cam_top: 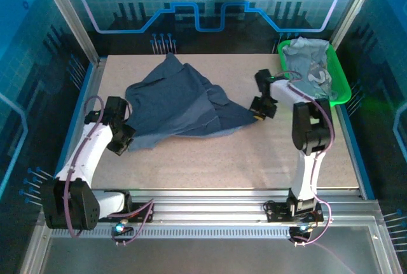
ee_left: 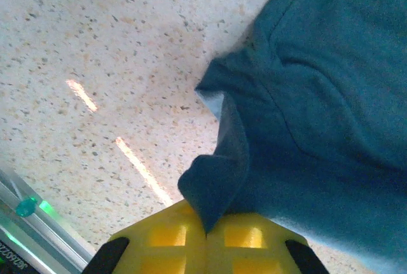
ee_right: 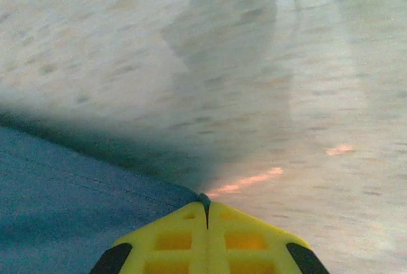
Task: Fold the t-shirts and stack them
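Note:
A dark slate-blue t-shirt lies crumpled and stretched across the middle of the table. My left gripper is shut on its left corner; in the left wrist view a fold of the dark cloth is pinched between the yellow fingers. My right gripper is shut on the shirt's right corner, where a sliver of the blue cloth runs into the closed yellow fingers. Paler grey-blue t-shirts lie bunched in the green tray.
The green tray stands at the back right corner, just behind the right arm's elbow. The speckled tabletop lies bare in front of the shirt. Aluminium rails run along the near edge.

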